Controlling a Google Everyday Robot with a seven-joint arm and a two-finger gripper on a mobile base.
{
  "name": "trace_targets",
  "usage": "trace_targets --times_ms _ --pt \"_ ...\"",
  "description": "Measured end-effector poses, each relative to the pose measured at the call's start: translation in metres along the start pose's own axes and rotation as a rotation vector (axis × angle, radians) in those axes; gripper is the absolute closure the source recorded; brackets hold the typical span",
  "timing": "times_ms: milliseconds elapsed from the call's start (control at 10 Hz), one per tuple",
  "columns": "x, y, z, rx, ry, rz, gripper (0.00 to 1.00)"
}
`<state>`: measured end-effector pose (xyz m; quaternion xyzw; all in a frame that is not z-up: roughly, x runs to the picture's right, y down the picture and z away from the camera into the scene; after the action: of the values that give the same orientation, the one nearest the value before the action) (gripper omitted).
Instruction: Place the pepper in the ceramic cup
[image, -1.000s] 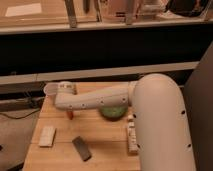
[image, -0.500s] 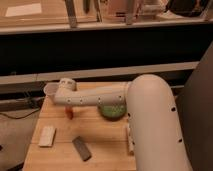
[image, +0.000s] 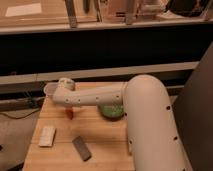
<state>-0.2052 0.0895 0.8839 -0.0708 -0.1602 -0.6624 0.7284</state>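
The small red-orange pepper (image: 70, 113) shows just below the end of my arm, over the left part of the wooden table (image: 102, 137). It rests on the wood. My gripper (image: 69, 106) points down right above the pepper and is mostly hidden by the white wrist. The white ceramic cup (image: 48, 89) stands at the table's back left corner. It sits just left of the wrist and is partly covered by it.
A wide green bowl (image: 111, 112) sits mid-table, half hidden under my forearm. A flat white block (image: 47, 136) and a dark grey bar (image: 81, 148) lie near the front left. My bulky white arm covers the table's right side. A dark counter runs behind.
My arm's thick rear part has swung a little to the left. The wrist and the pepper stay in almost the same place beside the cup.
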Motion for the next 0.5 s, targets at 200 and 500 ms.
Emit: trace_targets --times_ms 200,500 --pt "-0.0007 -0.003 0.0035 0.013 -0.008 -0.005 0.22" --pt "-0.0022 -0.0042 0.0091 0.005 -0.018 -0.008 0.22"
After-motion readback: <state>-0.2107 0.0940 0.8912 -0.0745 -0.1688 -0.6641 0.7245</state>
